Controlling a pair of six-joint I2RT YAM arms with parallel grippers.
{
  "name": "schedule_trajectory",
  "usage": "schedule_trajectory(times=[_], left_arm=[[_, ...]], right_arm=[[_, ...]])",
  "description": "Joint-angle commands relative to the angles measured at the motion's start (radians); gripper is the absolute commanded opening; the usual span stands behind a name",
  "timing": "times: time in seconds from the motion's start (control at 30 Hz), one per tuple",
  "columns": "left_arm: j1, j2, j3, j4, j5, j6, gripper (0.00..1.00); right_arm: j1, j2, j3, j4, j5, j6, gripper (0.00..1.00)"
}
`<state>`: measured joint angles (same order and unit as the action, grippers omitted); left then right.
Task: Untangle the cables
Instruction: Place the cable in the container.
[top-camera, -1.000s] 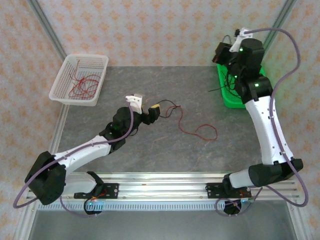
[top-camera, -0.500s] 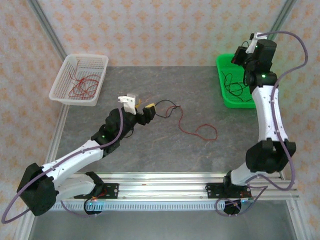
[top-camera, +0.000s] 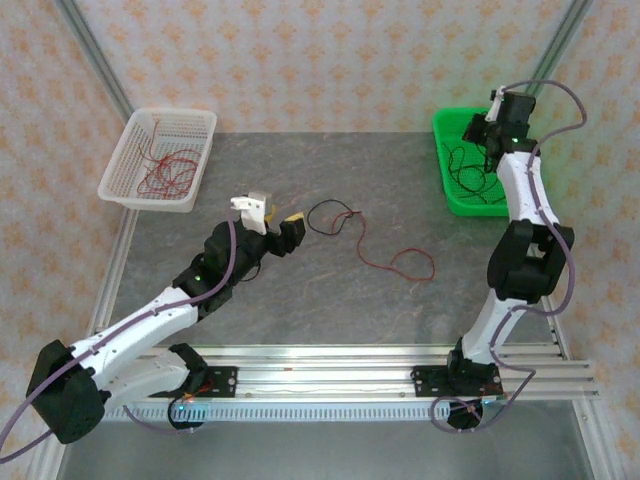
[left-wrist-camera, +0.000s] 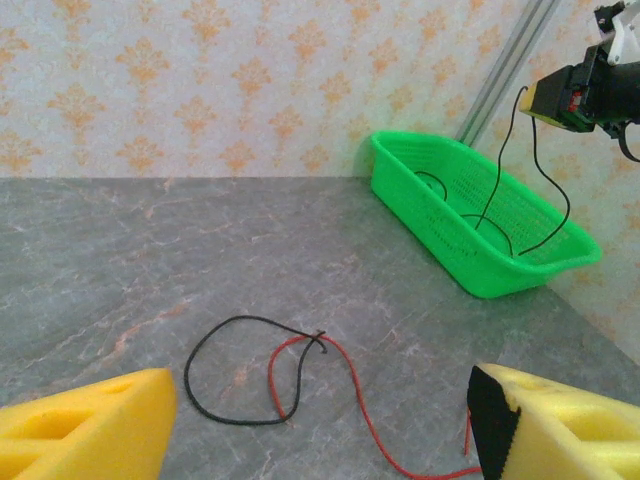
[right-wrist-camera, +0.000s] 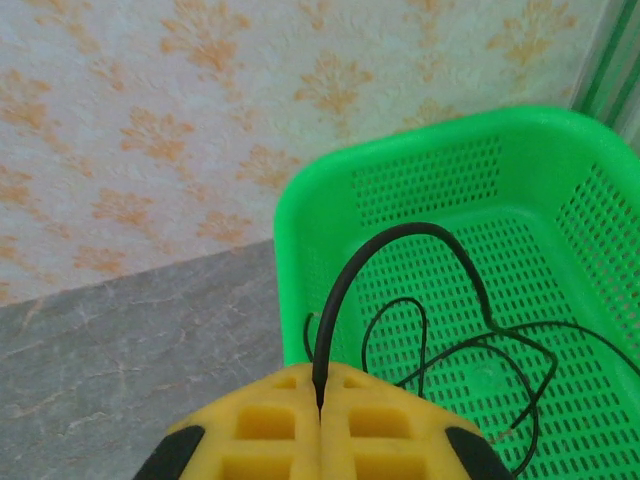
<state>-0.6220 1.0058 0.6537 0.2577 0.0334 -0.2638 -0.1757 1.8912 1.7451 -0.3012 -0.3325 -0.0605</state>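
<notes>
A black cable loop (top-camera: 330, 215) and a red cable (top-camera: 400, 262) lie joined at a small knot on the grey table. Through the left wrist camera the black loop (left-wrist-camera: 225, 375) and the red cable (left-wrist-camera: 345, 395) cross just ahead of my left gripper (left-wrist-camera: 320, 435), which is open and holds nothing. The left gripper (top-camera: 282, 226) sits just left of the loop. My right gripper (top-camera: 483, 127) hovers over the green basket (top-camera: 445, 175), shut on a black cable (right-wrist-camera: 385, 245) that hangs down into it.
The white basket (top-camera: 130, 150) at the back left holds curled red cables (top-camera: 165, 172). More black cables (right-wrist-camera: 470, 350) lie in the green basket (right-wrist-camera: 300, 210). Walls and frame posts close off the back and sides.
The right arm has moved down and to the right, carrying its black cable over the green basket. The left gripper has drawn back a little to the left of the loop.
</notes>
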Motion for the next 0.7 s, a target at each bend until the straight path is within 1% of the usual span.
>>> schedule_trajectory(times=[0.0,0.17,0.4,0.57,0.67], left_arm=[[-0.005,-0.032,0.024,-0.034,-0.030,-0.009,0.77],[-0.005,-0.078,-0.011,-0.046,-0.056,-0.059,0.77],[-0.005,-0.096,0.003,-0.169,-0.120,-0.132,0.76],[-0.005,-0.080,0.022,-0.216,-0.145,-0.116,0.76],[-0.005,-0.047,0.055,-0.237,-0.158,-0.084,0.76]], right_arm=[[-0.001,0.047,0.009,-0.009,0.038,0.024,0.00],[-0.001,0.147,0.055,-0.076,0.091,0.048,0.00],[0.000,0.328,0.183,-0.219,0.200,0.087,0.00],[-0.003,0.422,0.267,-0.248,0.209,0.104,0.00],[-0.003,0.488,0.387,-0.300,0.220,0.121,0.00]])
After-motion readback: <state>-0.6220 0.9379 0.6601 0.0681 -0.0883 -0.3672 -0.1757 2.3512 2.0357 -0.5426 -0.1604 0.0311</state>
